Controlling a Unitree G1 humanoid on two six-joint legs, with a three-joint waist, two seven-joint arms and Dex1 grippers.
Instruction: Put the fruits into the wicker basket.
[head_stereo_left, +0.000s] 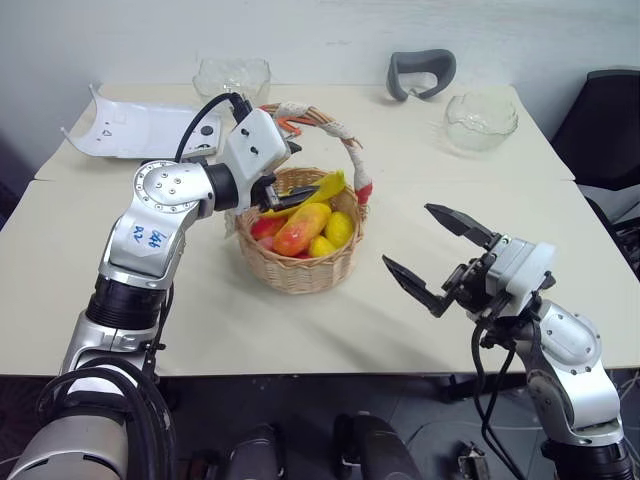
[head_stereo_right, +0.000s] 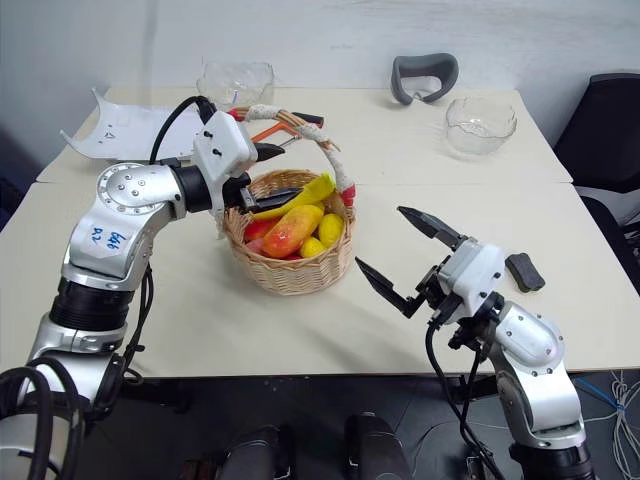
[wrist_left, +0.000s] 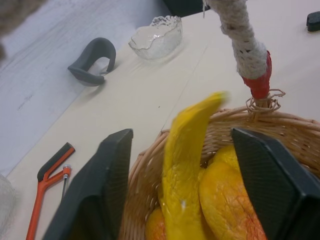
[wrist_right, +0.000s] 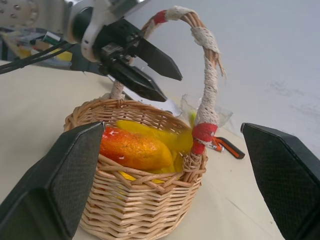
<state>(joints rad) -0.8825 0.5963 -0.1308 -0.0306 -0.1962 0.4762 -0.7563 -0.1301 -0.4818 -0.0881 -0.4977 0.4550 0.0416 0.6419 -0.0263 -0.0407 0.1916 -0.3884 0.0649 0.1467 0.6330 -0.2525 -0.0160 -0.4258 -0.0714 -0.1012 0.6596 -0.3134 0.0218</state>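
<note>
Banana (head_stereo_left: 318, 190) and mango (head_stereo_left: 301, 229) both lie in the wicker basket (head_stereo_left: 296, 268); the job looks finished. Left tool (wrist_right: 148, 69) hangs apart above them, right tool (head_stereo_left: 430, 252) wide apart, empty.

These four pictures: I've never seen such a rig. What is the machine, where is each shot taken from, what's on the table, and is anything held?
It is a humanoid robot with two arms, each ending in a two-fingered black gripper. Two pictures come from its head, looking down over the arms; the other two from cameras on each wrist. On the table stands a wicker basket holding a banana and a mango among other yellow fruit. The left gripper hangs open over the basket, the banana lying between its fingers but not pinched. The right gripper waits open beside it, holding nothing. Also there: two glass bowls, a grey curved pad, a white panel and an orange tool.
</note>
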